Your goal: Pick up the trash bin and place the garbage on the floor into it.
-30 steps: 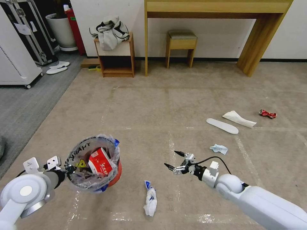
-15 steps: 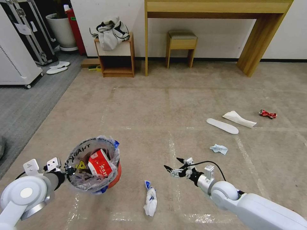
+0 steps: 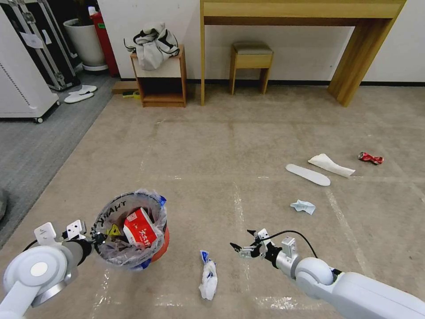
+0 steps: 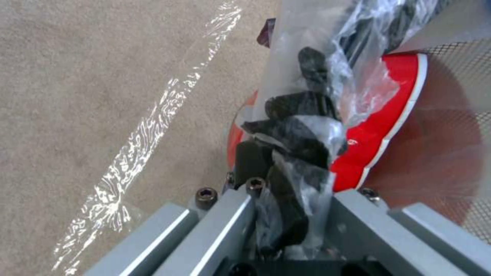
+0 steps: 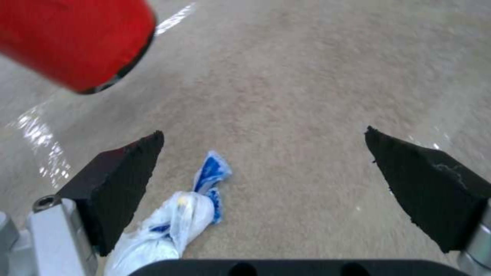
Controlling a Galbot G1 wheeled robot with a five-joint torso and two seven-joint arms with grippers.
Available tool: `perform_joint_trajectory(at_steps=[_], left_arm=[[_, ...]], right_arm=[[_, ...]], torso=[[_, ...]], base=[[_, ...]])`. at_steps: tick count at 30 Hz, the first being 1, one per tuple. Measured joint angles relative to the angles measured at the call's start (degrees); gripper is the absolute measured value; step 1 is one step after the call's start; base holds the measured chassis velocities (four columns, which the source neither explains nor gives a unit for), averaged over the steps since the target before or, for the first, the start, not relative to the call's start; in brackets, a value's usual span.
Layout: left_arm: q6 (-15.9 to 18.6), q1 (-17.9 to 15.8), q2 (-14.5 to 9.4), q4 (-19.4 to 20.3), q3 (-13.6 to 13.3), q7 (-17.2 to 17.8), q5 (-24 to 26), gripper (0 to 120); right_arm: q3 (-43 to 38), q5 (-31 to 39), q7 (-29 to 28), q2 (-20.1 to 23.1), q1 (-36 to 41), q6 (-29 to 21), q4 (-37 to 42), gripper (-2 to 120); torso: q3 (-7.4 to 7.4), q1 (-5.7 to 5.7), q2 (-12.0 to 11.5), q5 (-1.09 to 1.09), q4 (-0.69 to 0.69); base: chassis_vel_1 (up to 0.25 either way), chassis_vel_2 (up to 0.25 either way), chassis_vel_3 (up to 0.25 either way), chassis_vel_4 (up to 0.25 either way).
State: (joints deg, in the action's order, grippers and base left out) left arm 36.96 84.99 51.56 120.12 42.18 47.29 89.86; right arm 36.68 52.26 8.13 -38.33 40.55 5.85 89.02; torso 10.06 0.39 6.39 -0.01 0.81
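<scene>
While the left gripper (image 3: 95, 236) clamps the red trash bin (image 3: 133, 230) rim, carton (image 3: 140, 227) inside, the wide-open, empty right gripper (image 3: 243, 241) sits at 2 o'clock of the white-blue wrapper (image 3: 208, 274); slipper (image 3: 307, 174), tissue (image 3: 331, 164), can (image 3: 370, 157) remain on the carpet (image 3: 248, 141).

Black letters reading "THANK" run around the clear bag (image 3: 116, 208) lining the bin (image 3: 160, 248). A yellow warning triangle shows inside. The red-and-white carton (image 3: 140, 229) carries white characters, too small to read.
</scene>
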Motion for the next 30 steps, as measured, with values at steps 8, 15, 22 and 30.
perform_joint_trajectory(at_steps=[8, 15, 22, 30], left_arm=[[0.0, 0.0, 0.7, 0.2, 0.2, -0.1, -0.5, 0], [0.0, 0.2, 1.6, 0.4, 0.4, -0.1, -1.0, 0], [-0.1, 1.0, 1.7, 1.1, 1.0, -0.1, -1.4, 0], [-0.1, 1.3, 1.7, 1.2, 1.4, -0.1, -1.7, 0]], right_arm=[[4.4, -6.3, 7.3, -3.1, -4.0, 2.8, -5.6, 100], [5.7, -17.0, 17.1, -6.1, -6.5, 8.4, -10.5, 100], [5.7, -25.0, 34.4, -10.3, -8.4, 18.4, -18.2, 100], [6.8, -25.2, 35.5, -12.5, -9.1, 19.1, -19.6, 100]], torso=[[0.00, 0.00, 0.0, 0.01, 0.00], [0.00, 0.00, 0.0, 0.01, 0.00], [0.00, 0.00, 0.0, 0.00, 0.01], [0.00, 0.00, 0.0, 0.00, 0.00]], base=[[0.000, 0.000, 0.000, 0.000], [0.000, 0.000, 0.000, 0.000], [0.000, 0.000, 0.000, 0.000], [0.000, 0.000, 0.000, 0.000]])
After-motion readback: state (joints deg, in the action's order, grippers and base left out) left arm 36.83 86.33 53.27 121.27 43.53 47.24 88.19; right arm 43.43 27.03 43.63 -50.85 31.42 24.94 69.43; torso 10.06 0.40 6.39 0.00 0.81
